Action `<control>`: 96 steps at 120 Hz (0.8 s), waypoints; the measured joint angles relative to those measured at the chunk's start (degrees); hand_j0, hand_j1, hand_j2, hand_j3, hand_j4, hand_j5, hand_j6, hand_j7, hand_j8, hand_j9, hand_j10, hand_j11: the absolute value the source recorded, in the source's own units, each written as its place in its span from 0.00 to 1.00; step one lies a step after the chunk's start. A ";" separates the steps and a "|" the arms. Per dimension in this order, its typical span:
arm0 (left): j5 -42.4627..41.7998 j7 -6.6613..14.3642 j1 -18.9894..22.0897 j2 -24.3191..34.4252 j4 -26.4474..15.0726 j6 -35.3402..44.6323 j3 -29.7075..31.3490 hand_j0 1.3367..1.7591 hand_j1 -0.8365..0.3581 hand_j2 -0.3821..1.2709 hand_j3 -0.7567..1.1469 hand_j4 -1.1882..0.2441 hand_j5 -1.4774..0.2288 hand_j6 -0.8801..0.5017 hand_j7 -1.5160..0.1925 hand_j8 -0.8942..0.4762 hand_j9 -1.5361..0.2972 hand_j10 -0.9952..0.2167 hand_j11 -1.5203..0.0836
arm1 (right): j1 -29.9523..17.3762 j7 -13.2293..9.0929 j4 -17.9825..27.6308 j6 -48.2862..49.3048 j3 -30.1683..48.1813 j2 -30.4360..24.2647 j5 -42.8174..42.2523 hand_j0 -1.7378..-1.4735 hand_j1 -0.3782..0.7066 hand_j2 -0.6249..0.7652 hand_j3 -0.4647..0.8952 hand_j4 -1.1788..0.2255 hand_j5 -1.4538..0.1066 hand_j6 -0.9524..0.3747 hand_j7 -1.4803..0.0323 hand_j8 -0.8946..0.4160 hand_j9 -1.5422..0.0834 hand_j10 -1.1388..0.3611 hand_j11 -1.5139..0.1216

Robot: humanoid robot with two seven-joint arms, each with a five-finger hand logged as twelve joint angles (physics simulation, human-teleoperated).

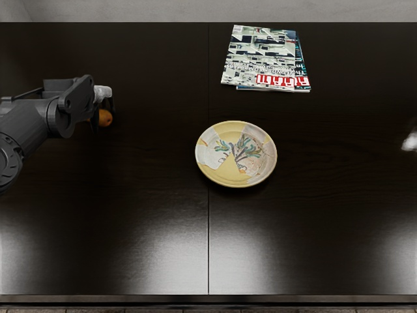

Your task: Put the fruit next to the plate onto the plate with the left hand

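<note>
A small orange fruit [105, 118] lies on the dark table at the left, mostly covered by my left hand [99, 103], so only its lower edge shows. The grey left arm reaches in from the left edge, and the hand sits directly over the fruit. Whether the hand holds the fruit is hidden by the wrist. The yellow plate [203, 154], painted with a plant pattern, sits near the table's middle, well to the right of the fruit and hand. Nothing lies on the plate.
A magazine [266, 59] lies flat at the back, right of centre, behind the plate. A faint white glint [410, 141] shows at the right edge. The table's front edge runs along the bottom.
</note>
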 joint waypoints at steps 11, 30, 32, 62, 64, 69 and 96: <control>-0.04 0.00 0.00 0.00 -0.05 -0.03 0.02 0.76 0.52 0.29 0.40 0.49 0.51 0.29 0.53 0.32 0.50 0.43 0.56 | 0.00 0.00 0.00 0.00 0.00 0.00 0.01 0.30 0.03 0.45 0.34 0.84 0.93 0.72 0.98 0.68 0.95 0.76 0.93; -0.06 0.01 0.09 0.00 -0.07 0.46 0.02 0.76 0.50 0.29 0.40 0.48 0.49 0.28 0.51 0.31 0.49 0.41 0.55 | -0.01 0.00 0.00 0.00 0.00 0.00 0.02 0.30 0.03 0.45 0.34 0.84 0.93 0.72 0.98 0.68 0.95 0.76 0.93; -0.05 0.01 0.09 0.00 -0.07 0.62 0.02 0.76 0.50 0.29 0.40 0.48 0.49 0.28 0.51 0.31 0.49 0.41 0.55 | -0.01 0.00 0.00 0.00 0.00 0.00 0.01 0.30 0.03 0.45 0.34 0.84 0.93 0.72 0.98 0.68 0.95 0.76 0.93; -0.02 -0.11 1.04 0.00 -0.30 4.36 0.00 0.76 0.48 0.29 0.40 0.48 0.48 0.27 0.50 0.29 0.48 0.41 0.53 | 0.00 0.00 0.00 0.00 0.00 0.00 0.02 0.30 0.03 0.45 0.34 0.84 0.93 0.72 0.98 0.68 0.95 0.76 0.93; -0.01 -0.12 1.11 0.00 -0.33 4.59 0.01 0.76 0.49 0.30 0.40 0.48 0.48 0.27 0.50 0.29 0.48 0.41 0.53 | 0.00 0.00 0.00 0.00 0.00 0.00 0.02 0.30 0.03 0.45 0.34 0.84 0.93 0.72 0.98 0.68 0.95 0.76 0.93; 0.00 -0.13 1.14 0.00 -0.40 5.06 0.02 0.76 0.49 0.30 0.40 0.48 0.48 0.27 0.50 0.29 0.48 0.41 0.54 | 0.00 0.00 0.00 0.00 0.00 0.00 0.02 0.30 0.03 0.45 0.34 0.84 0.93 0.72 0.98 0.68 0.95 0.76 0.93; -0.09 -0.16 1.53 0.00 -0.59 5.91 0.01 0.76 0.48 0.30 0.40 0.47 0.48 0.27 0.50 0.29 0.48 0.40 0.54 | -0.01 0.00 0.00 0.00 0.00 0.00 0.01 0.30 0.03 0.45 0.34 0.84 0.93 0.72 0.98 0.68 0.95 0.76 0.93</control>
